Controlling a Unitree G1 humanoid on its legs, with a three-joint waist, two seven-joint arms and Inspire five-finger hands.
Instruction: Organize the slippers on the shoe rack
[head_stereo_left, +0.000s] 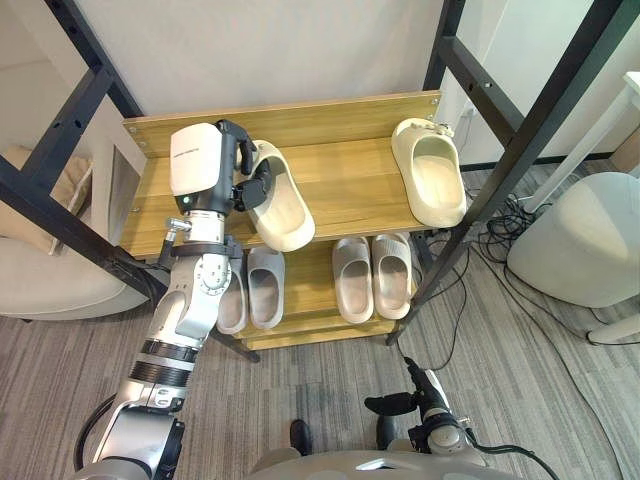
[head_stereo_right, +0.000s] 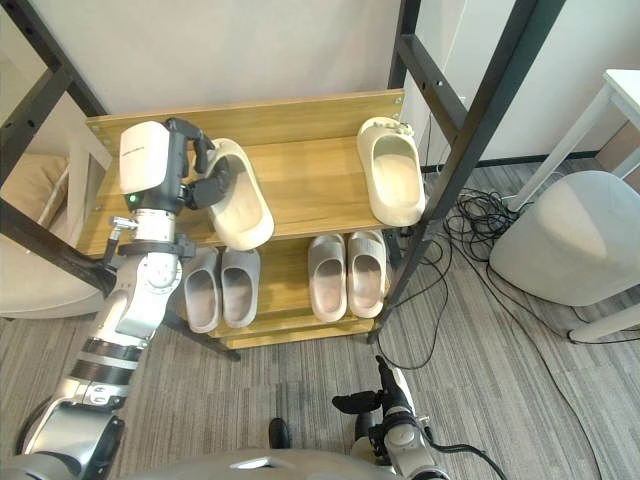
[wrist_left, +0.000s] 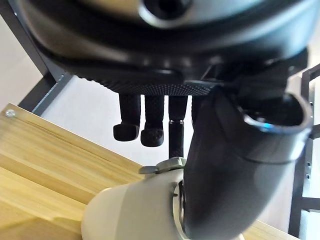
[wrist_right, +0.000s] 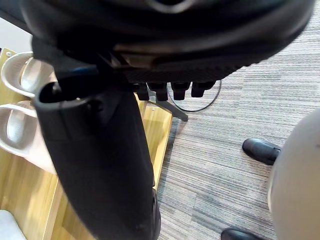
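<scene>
I see a wooden shoe rack (head_stereo_left: 350, 180) with two shelves. At the left of the top shelf a cream slipper (head_stereo_left: 282, 208) is tilted, its far end gripped in my left robot hand (head_stereo_left: 250, 188) and its near end over the front edge. A matching cream slipper (head_stereo_left: 432, 172) lies flat at the right, opening upward. Two grey pairs (head_stereo_left: 252, 288) (head_stereo_left: 372, 277) sit side by side on the lower shelf.

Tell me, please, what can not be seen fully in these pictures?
1. The cream slipper: its gripped side is covered by the left hand in the eye views, and the left wrist view's bottom edge cuts it.
2. The grey slippers on the lower shelf: their far ends lie under the top shelf.
3. The right hand: small, low in the eye views.
</scene>
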